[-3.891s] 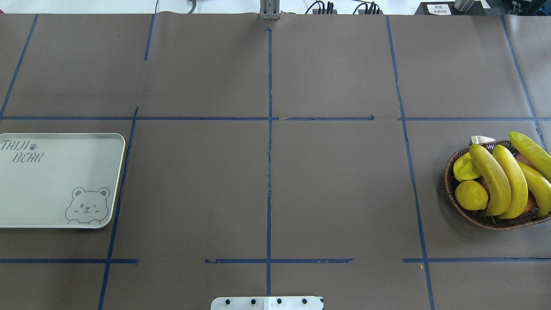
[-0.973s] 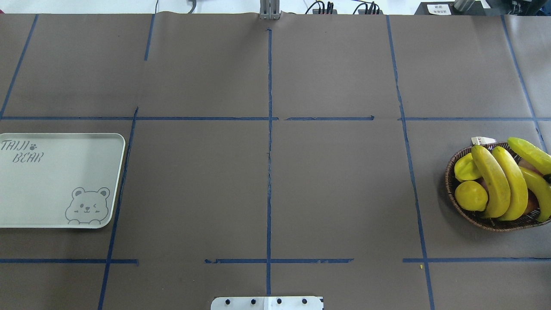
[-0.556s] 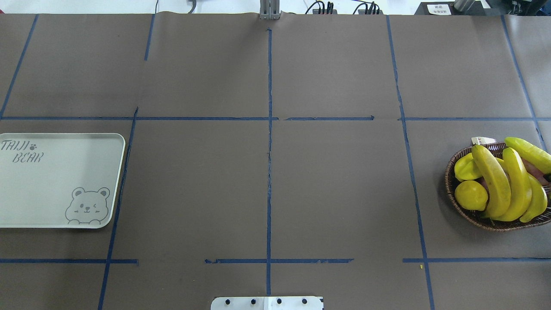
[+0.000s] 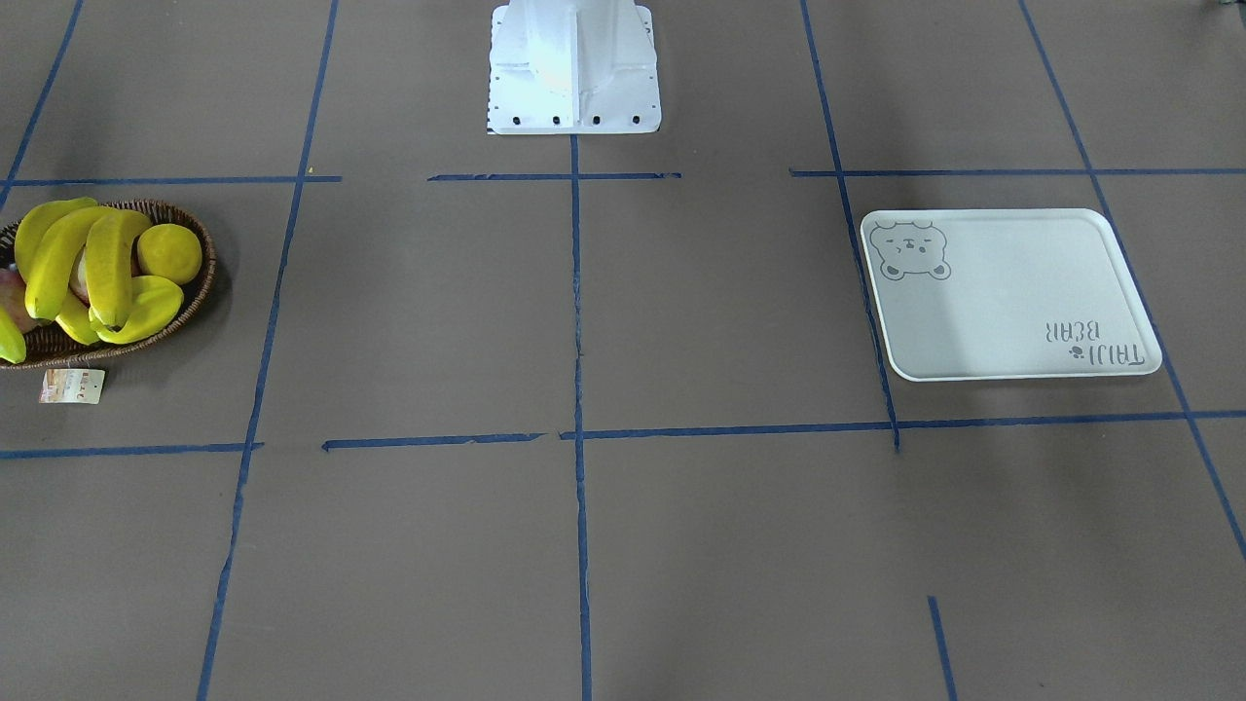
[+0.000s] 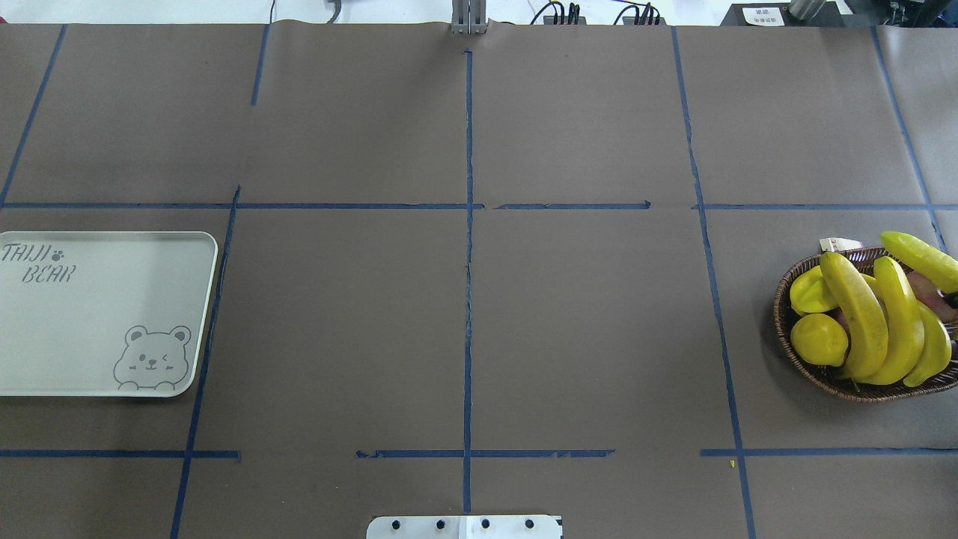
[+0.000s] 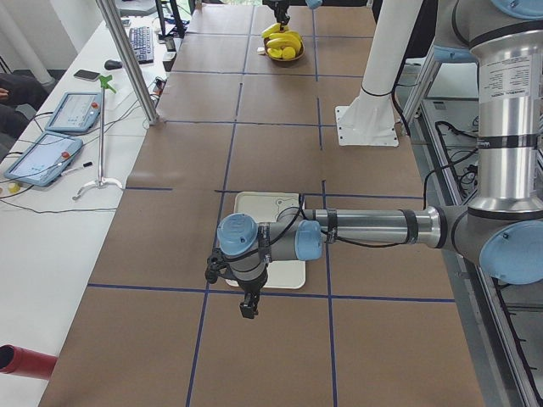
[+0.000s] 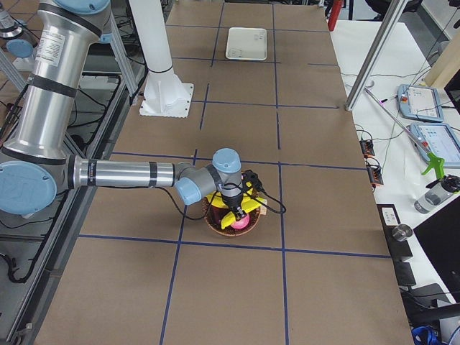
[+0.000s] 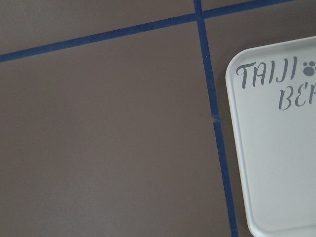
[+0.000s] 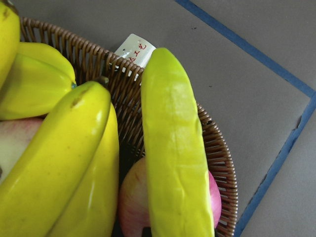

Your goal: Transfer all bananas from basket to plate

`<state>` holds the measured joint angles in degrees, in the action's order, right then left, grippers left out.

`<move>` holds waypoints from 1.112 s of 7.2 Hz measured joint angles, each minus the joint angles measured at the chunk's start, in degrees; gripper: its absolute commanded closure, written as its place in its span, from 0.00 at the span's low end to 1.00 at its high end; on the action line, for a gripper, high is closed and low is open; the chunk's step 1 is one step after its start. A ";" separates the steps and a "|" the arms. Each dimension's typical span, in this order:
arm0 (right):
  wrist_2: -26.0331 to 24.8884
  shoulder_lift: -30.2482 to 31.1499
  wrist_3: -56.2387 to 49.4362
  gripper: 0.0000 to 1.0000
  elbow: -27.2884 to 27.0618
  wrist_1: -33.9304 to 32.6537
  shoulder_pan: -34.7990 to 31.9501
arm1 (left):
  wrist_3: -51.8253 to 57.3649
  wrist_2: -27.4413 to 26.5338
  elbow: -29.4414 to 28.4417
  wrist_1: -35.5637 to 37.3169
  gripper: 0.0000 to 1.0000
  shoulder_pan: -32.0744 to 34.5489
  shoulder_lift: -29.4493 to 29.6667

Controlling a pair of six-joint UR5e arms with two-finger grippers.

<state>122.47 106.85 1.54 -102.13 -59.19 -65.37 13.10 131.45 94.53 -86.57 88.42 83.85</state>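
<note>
Several yellow bananas lie in the brown wicker basket at the table's right edge. One banana sticks out over the far rim. In the right wrist view this banana fills the middle, running up from the bottom edge above the basket. The right gripper hangs over the basket; it is closing. The white plate sits bare at the left. The left gripper hovers just off the plate, its state unclear. The left wrist view shows the plate's lettered corner.
A lemon and a starfruit share the basket, with a pink fruit under the bananas. A paper tag lies beside the basket. The robot base stands mid-table. Blue tape lines cross the brown table cover.
The banana over the far rim has shifted up and outward. The two bananas beside it have rolled closer together, one sliding partly under the other. The plate has not moved.
</note>
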 measured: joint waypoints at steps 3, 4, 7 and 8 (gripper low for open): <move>2.86 0.04 -1.95 0.99 -0.46 -0.71 -7.20 | 0.10 0.09 0.77 0.00 0.00 -0.01 0.09; 5.19 -0.40 -2.54 0.99 -0.85 -1.21 -9.55 | 0.27 -0.03 1.12 0.00 0.00 -0.44 0.21; 10.56 -6.11 -2.01 0.96 -8.20 -14.89 -11.47 | 0.01 -0.23 2.43 -3.92 0.00 -2.20 2.63; 13.62 -9.23 -1.65 0.96 -9.67 -19.23 -11.02 | -0.08 -0.05 2.26 -7.45 0.00 -2.32 4.32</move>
<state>136.09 97.63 -0.11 -111.80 -78.42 -76.39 13.01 131.40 96.79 -94.02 86.10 88.17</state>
